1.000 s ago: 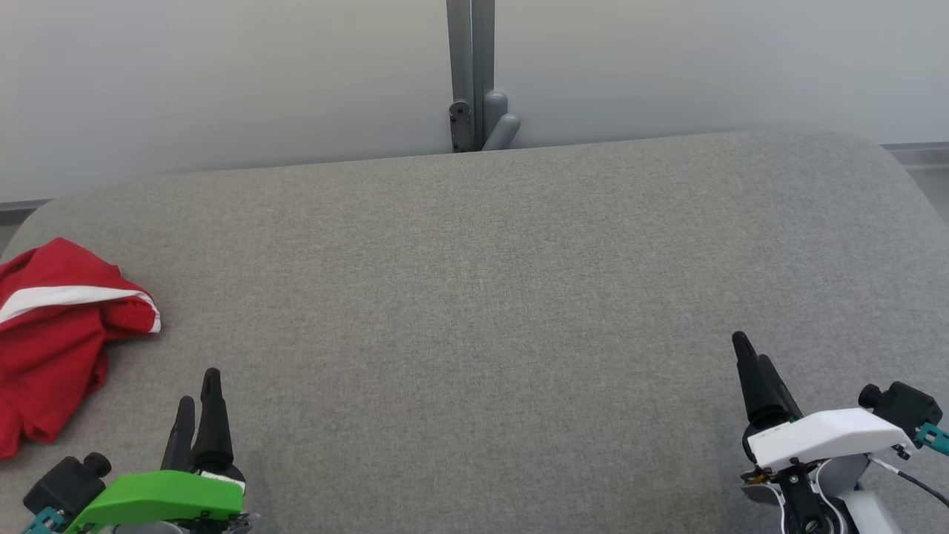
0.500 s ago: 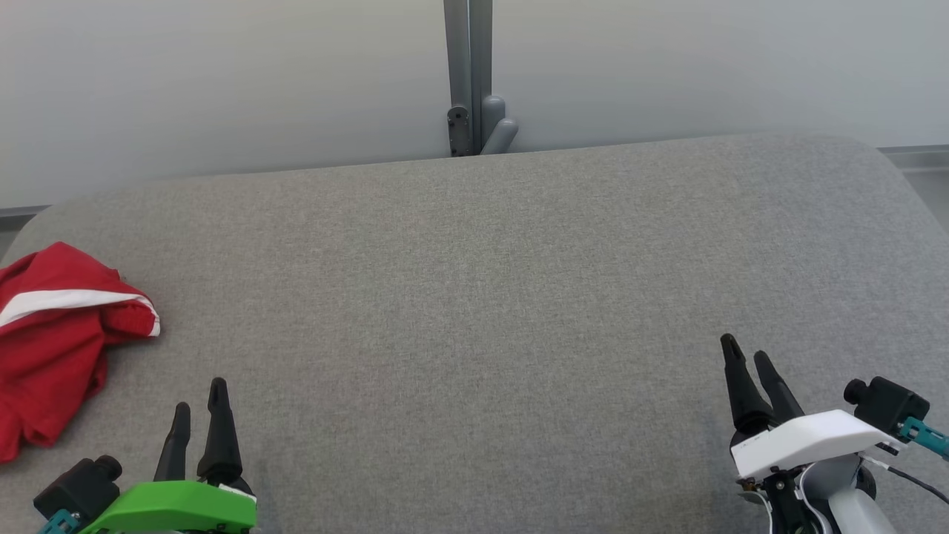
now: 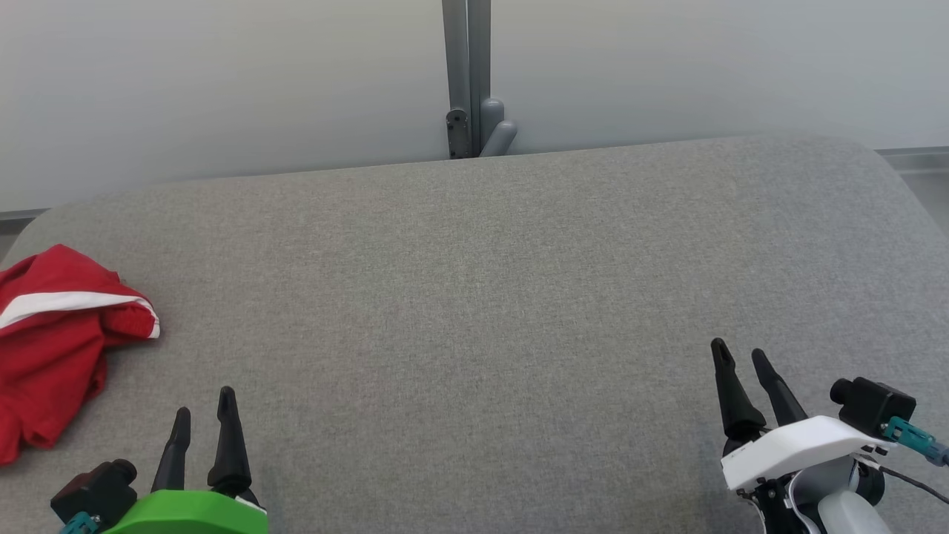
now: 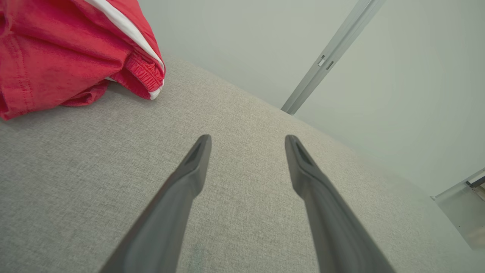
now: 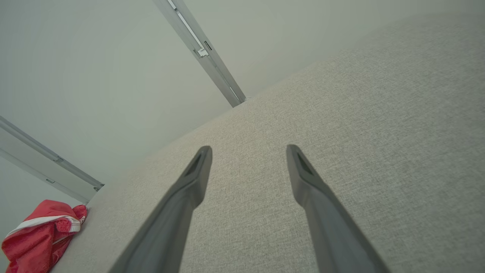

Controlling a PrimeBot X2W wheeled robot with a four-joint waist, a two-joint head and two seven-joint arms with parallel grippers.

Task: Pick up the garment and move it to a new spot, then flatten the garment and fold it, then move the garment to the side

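Garment [image 3: 59, 334]: red with a white stripe [image 3: 67, 300], bunched in a heap at the left edge of the head view, partly cut off by the frame, on the grey padded surface [image 3: 474, 297].
Left gripper [image 3: 204, 400]: lower left of the head view, fingers spread apart, nothing between them.
Right gripper [image 3: 738, 348]: lower right, fingers also apart and empty.
Bearing: the heap lies up and to the left of the left fingertips, near but not touching. In the left wrist view it sits in the upper left corner, off the fingers' line.
Long axis: roughly top to bottom along the left edge; the true outline cannot be told while bunched.
Nearer arm: left, clearly; the right is well apart.
Likely need: a leftward swing.
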